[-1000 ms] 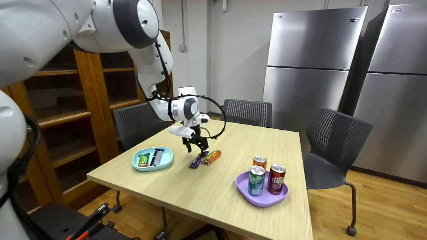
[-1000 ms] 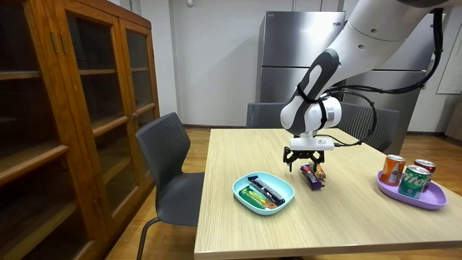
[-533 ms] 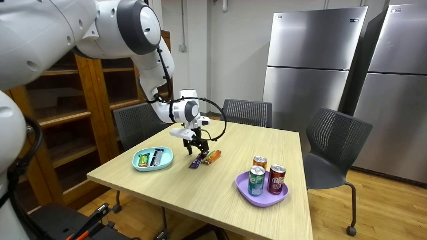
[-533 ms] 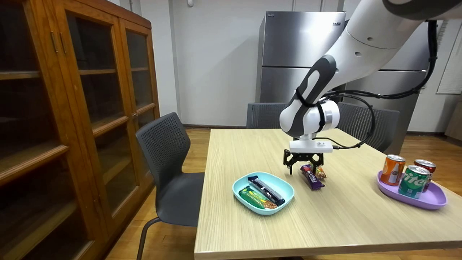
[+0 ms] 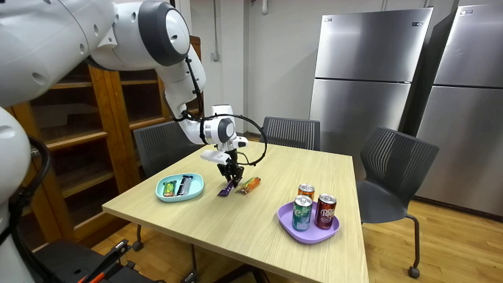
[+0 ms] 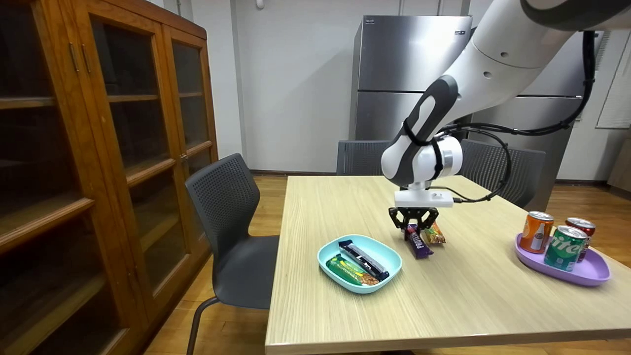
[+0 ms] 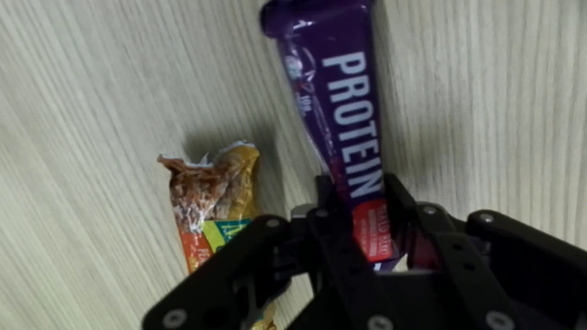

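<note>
My gripper has closed around a purple protein bar, one finger against each long side near its red-labelled end. The bar lies along the tabletop, its far end reaching to the top of the wrist view. In an exterior view the purple bar pokes out below the fingers toward the camera. Beside it, apart from the grip, rests an orange-and-brown snack bar, partly covered by the gripper's linkage in the wrist view. Both exterior views show this snack bar next to the purple one.
A light blue tray holds a green bar and a dark bar. On a purple tray stand a green can, a dark red can and an orange can. Grey chairs surround the wooden table.
My gripper came down slightly, and its fingers closed on the purple bar. The bar shifted toward the blue tray, opening a gap from the orange snack bar.
</note>
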Tool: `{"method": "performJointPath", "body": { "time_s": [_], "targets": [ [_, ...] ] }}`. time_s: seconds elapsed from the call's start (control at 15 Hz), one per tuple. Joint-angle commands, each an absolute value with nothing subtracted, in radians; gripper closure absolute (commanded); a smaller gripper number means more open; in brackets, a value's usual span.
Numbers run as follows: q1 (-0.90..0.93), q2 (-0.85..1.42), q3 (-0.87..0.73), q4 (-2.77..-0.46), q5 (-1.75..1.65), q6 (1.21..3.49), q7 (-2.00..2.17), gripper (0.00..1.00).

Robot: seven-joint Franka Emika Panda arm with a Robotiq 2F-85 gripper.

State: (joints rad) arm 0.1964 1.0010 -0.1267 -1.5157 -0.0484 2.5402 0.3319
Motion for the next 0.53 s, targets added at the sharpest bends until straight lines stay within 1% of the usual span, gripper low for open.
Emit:
{"method": "performJointPath", "body": {
  "time_s": [0.0, 0.07, 0.2, 0.47],
  "targets": [
    [0.188, 0.997, -0.113, -1.495, -0.036, 2.516, 0.336, 0.97],
    [0.189, 0.986, -0.111, -1.505, -0.037, 2.521, 0.333, 1.0],
    [0.194, 0.968, -0.108, -1.519, -0.041, 2.522, 0.327, 0.96],
    [0.211, 0.923, -0.105, -1.556, -0.055, 2.53, 0.318, 0.96]
  ]
}}
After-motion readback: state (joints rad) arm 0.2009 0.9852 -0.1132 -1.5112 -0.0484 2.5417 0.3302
